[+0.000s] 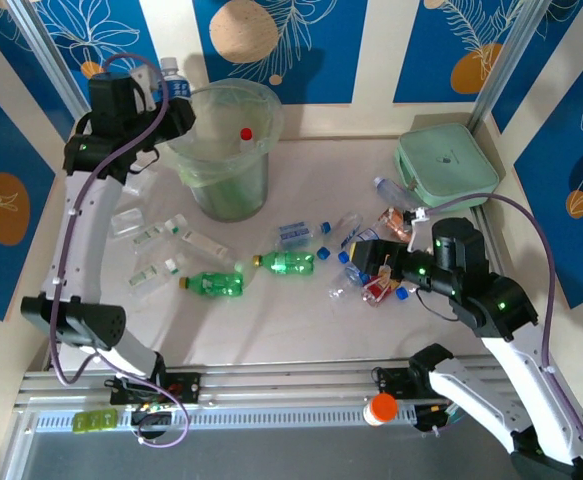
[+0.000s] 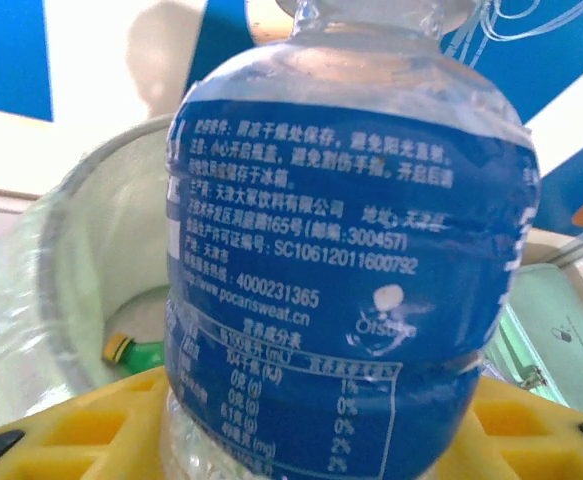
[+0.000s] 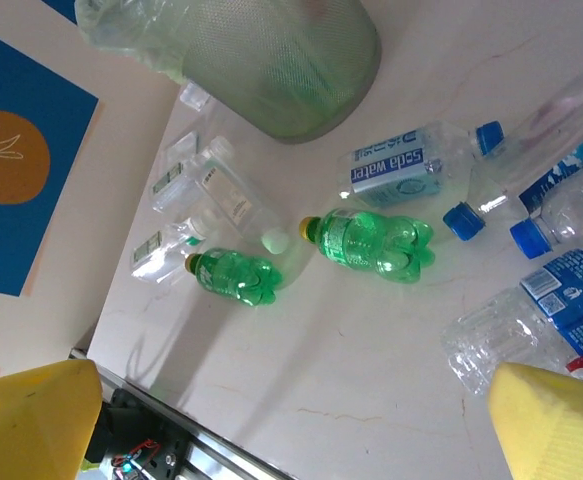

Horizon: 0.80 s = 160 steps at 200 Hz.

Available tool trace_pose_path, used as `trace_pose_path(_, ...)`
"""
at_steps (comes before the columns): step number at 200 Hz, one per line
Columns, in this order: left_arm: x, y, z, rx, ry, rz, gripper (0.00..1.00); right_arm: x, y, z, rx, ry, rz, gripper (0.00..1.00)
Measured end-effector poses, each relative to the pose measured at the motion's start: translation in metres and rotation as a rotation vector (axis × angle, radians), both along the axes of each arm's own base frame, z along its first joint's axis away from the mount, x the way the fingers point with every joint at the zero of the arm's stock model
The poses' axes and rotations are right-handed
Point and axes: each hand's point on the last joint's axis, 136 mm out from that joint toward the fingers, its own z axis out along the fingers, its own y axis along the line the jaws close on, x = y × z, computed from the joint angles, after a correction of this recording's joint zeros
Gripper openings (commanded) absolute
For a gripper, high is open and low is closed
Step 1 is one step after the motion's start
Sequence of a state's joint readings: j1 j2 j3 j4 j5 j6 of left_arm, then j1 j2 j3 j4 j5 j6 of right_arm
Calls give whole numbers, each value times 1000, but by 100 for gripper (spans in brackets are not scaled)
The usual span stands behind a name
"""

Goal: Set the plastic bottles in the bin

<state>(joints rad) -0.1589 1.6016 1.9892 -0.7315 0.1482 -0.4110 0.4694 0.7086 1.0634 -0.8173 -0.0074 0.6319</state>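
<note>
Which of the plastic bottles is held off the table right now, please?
The blue-labelled bottle between the left fingers, raised beside the bin; the others lie on the table or inside the bin.

A pale tabletop [image 1: 301, 330] with faint marble-like veins lies in the middle, walled on three sides by cream boards [image 1: 373, 50]. Deep blue panels [image 1: 431, 60] sit on them, drawn with white leaf outlines and set with discs, one tan [image 1: 243, 30], others orange [image 1: 3, 207] (the right wrist view catches the same blue and orange). Slanting aluminium posts [image 1: 514, 55] mark the far corners, and a slotted metal rail [image 1: 271, 385] edges the near side. The light is bright, the shadows soft.
</note>
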Motion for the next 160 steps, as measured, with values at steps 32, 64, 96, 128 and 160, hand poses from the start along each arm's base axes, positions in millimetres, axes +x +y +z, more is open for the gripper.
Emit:
trace_pose_path(32,27,-25,7,8,-28,-47,39,4,2,-4,-9,15,-2,99)
trace_pose_path(64,56,-35,-9,24,-6,-49,39,8,0,-5,-19,13,-17,99)
trace_pose_path(96,79,-39,-52,44,77,-42,39,11,-3,-6,-31,6,-38,100)
trace_pose_path(128,95,-42,-90,60,152,-34,39,13,-6,-8,-45,5,-53,100)
trace_pose_path(160,95,-45,-108,54,196,-20,43,17,-7,-15,-66,18,-70,100)
